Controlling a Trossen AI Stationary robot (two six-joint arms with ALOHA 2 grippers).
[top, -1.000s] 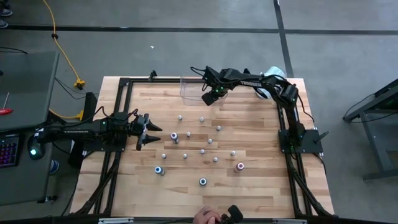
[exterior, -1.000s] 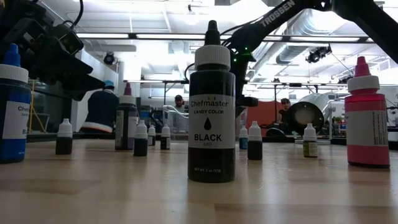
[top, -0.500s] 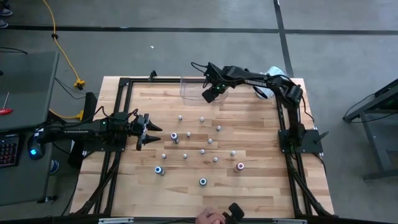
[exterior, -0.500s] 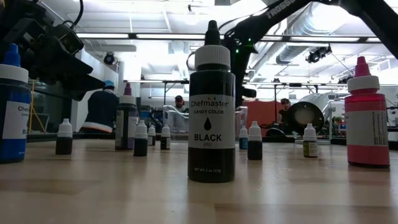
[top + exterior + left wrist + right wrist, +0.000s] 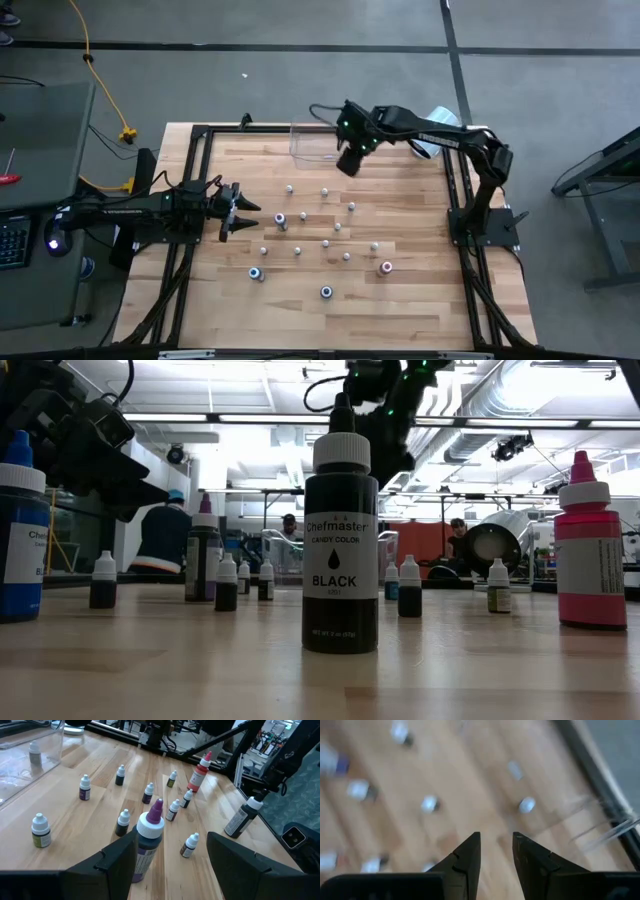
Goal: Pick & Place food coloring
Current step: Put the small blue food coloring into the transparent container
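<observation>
Right gripper: the two dark fingers stand slightly apart with a narrow gap between them and nothing held. In the high view this gripper hangs above the wooden table top, just beside the near edge of the clear plastic bin at the table's far side. One small whitish-capped bottle stands inside that bin.

Left gripper: the dark fingers are spread wide and grip nothing. A purple-capped bottle with a white collar stands upright between them; contact with either finger cannot be judged. In the high view the left gripper sits low at the table's left side, with that bottle just beyond its tips.

Food coloring bottles: the small whitish-capped dropper bottles stand scattered and well apart across the middle of the table, all upright. Three larger bottles stand nearer the front edge: a blue-capped bottle, a black bottle labelled BLACK in the middle, and a pink-capped bottle to the right. In the low view the black bottle is nearest the camera, the blue one at the left edge and the pink one at the right.

Beyond the table, people show in the room.
</observation>
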